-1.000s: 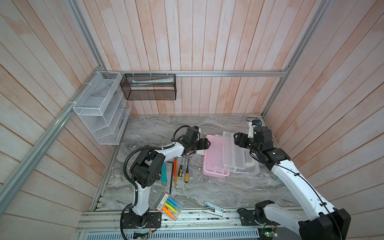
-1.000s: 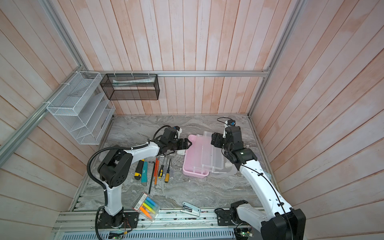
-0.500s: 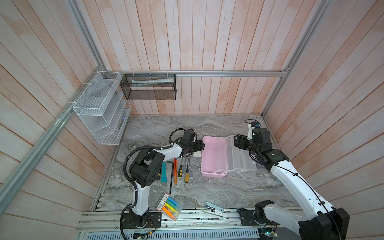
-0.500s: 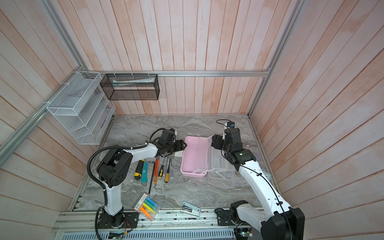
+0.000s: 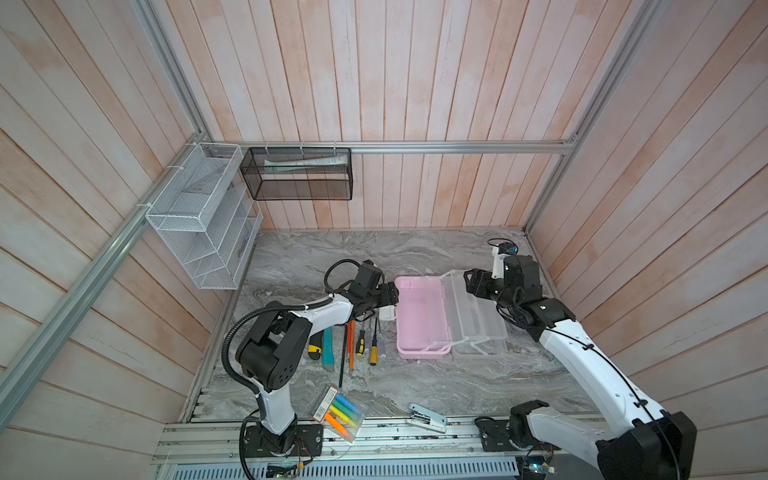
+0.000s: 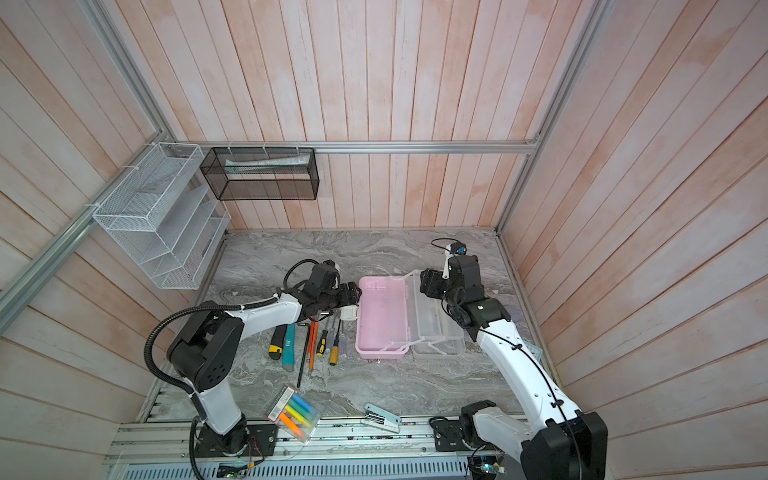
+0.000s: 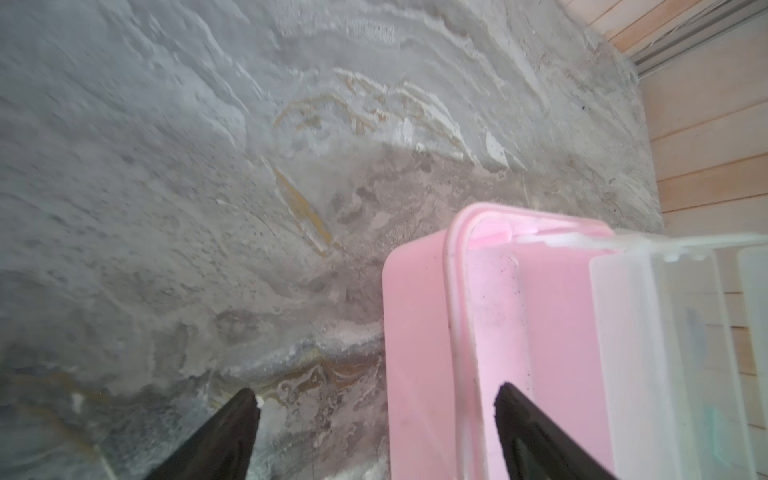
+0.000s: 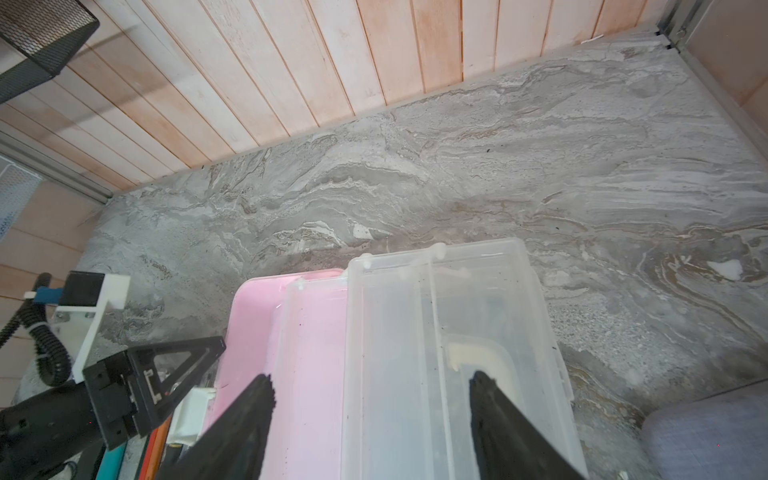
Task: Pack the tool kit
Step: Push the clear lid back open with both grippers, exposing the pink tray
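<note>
Left wrist view: left gripper [image 7: 374,405], jaws apart, straddles pink box [image 7: 419,316] wall.

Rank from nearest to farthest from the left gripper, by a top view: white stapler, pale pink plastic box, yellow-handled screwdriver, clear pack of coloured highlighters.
1. Pale pink plastic box, right beside the left gripper.
2. Yellow-handled screwdriver, left of the box.
3. Clear pack of coloured highlighters and white stapler, both at the front edge: too close to call.

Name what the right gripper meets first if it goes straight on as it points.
Likely the clear inner tray, straight ahead of the right gripper, though depth is unclear.
</note>
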You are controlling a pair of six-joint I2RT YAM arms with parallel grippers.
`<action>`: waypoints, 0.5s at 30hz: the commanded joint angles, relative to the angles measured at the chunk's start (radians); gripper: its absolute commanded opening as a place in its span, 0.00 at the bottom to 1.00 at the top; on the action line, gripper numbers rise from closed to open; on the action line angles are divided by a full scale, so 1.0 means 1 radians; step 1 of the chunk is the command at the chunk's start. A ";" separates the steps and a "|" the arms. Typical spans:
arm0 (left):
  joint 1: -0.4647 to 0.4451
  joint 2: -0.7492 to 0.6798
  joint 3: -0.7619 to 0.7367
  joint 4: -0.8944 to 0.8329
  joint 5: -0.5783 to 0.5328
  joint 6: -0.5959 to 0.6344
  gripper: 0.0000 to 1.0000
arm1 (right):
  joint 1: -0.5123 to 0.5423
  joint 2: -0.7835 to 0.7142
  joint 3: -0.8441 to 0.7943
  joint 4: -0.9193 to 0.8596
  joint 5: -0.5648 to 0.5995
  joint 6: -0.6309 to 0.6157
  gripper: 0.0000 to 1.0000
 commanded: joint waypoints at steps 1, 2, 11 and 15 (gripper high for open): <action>0.024 -0.089 0.048 -0.094 -0.099 0.088 0.92 | 0.034 0.020 0.020 0.026 -0.035 0.001 0.73; 0.032 -0.117 0.036 -0.111 -0.106 0.098 0.92 | 0.052 0.024 0.023 0.026 -0.035 0.001 0.73; 0.065 -0.408 -0.112 -0.377 -0.239 0.101 0.91 | 0.286 0.099 0.022 0.067 0.010 0.061 0.71; 0.067 -0.498 -0.186 -0.487 -0.283 0.077 0.88 | 0.345 0.143 0.026 0.071 0.003 0.071 0.70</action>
